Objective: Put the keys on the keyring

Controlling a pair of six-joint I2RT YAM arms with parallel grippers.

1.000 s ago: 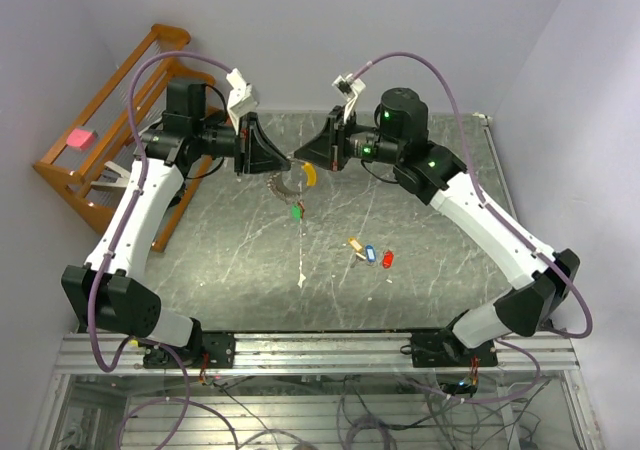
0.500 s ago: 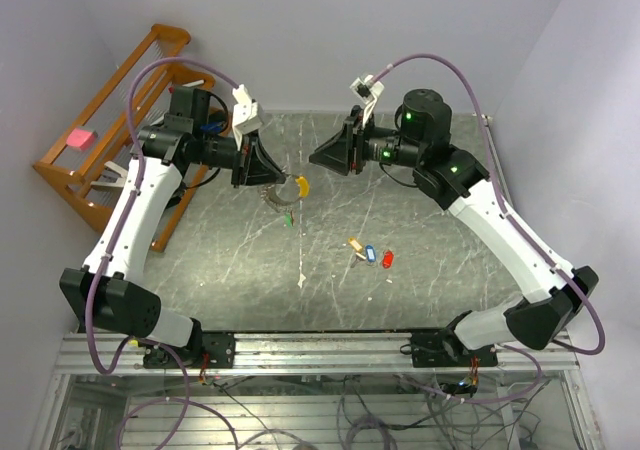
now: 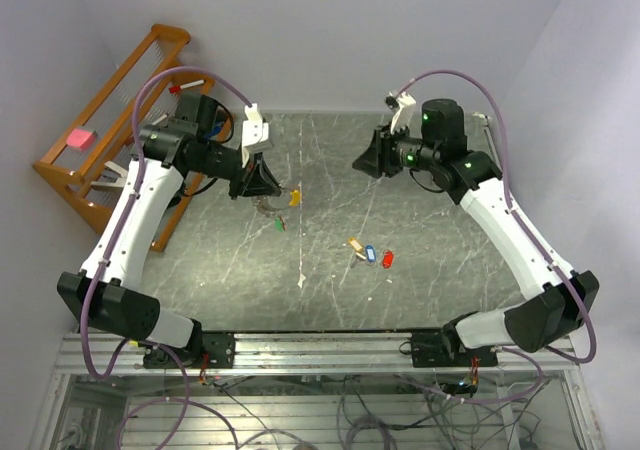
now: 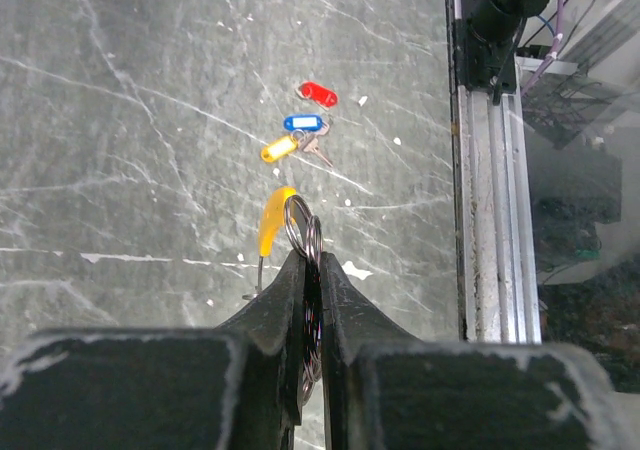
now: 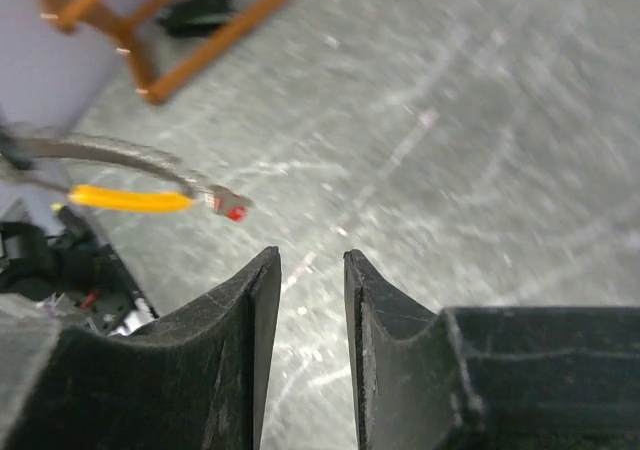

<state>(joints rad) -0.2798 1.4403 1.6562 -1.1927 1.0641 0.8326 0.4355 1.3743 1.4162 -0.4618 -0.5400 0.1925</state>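
My left gripper [image 3: 264,182] [image 4: 310,260] is shut on the keyring [image 4: 303,232], a silvery wire loop pinched edge-on between its fingers above the table. The ring's yellow banana-shaped piece [image 3: 294,197] [image 4: 272,220] hangs beside the fingertips, and a green key [image 3: 280,225] dangles just below it. Three loose keys lie together on the marble: orange-yellow [image 3: 355,243] [image 4: 279,149], blue [image 3: 369,254] [image 4: 303,123] and red [image 3: 387,259] [image 4: 319,93]. My right gripper [image 3: 362,160] [image 5: 312,255] hovers open and empty, apart from the ring, to its right. In its blurred view the yellow piece [image 5: 130,199] shows far left.
A wooden rack [image 3: 110,120] with a pink block [image 3: 78,138] stands off the table's left edge. A small white scrap [image 3: 301,281] lies near the table's middle front. The aluminium rail [image 4: 495,220] with both arm bases runs along the near edge.
The right gripper has opened, let go of the ring and drawn back to the right. The left gripper has shifted slightly left and down with the keyring and green key.
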